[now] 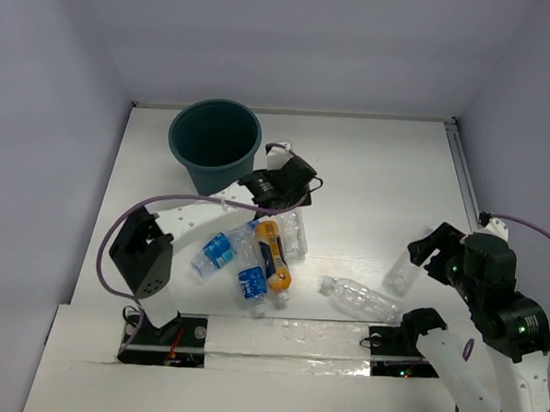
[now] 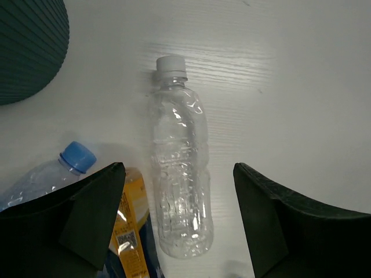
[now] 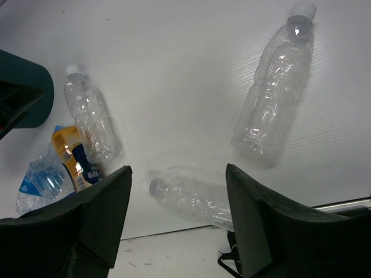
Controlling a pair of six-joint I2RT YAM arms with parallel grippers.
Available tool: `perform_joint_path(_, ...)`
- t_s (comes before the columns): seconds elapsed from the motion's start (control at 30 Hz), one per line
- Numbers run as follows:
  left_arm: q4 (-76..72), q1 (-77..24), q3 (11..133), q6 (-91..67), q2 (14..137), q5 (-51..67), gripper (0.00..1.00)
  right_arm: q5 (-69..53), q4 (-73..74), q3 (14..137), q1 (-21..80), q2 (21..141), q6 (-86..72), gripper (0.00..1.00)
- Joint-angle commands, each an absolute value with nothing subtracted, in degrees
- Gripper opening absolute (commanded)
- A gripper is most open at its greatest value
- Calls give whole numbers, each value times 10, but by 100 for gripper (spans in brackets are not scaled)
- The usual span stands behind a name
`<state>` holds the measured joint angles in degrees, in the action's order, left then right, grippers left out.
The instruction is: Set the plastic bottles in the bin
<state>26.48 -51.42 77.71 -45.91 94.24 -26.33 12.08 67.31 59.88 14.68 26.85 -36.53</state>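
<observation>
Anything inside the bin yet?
No bottle shows inside the bin: only its dark teal inner wall and part of the floor. The near strip of the floor is hidden by the bin's own front wall, and the interior is dim.

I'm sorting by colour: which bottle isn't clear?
The orange bottle with the dark label, lying in the cluster left of centre; every other bottle is clear plastic.

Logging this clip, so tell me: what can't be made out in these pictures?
- Top view: floor of the bin, too dark.
- Left wrist: orange bottle label, behind a finger and cut by the bottom edge.
- Right wrist: nearest clear bottle, blurred, its base behind a finger.
</observation>
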Motion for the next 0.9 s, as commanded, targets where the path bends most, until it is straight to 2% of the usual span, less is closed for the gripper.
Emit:
perform_joint_path(0.0, 243, -504, 806, -425, 974, -245, 73, 120, 671, 591, 147, 267, -370, 74)
perform_joint_path(0.5, 211, -472, 826, -377, 1091, -194, 79, 180, 688, 573, 147, 308, -391, 100)
perform_joint_path(0.7, 193, -455, 827, -360, 1111, -174, 79, 199, 672, 595, 123, 387, -392, 100)
perform_joint_path(0.87, 160, -444, 816, -355, 1112, -146, 76, 175, 633, 561, 49, 454, -378, 100)
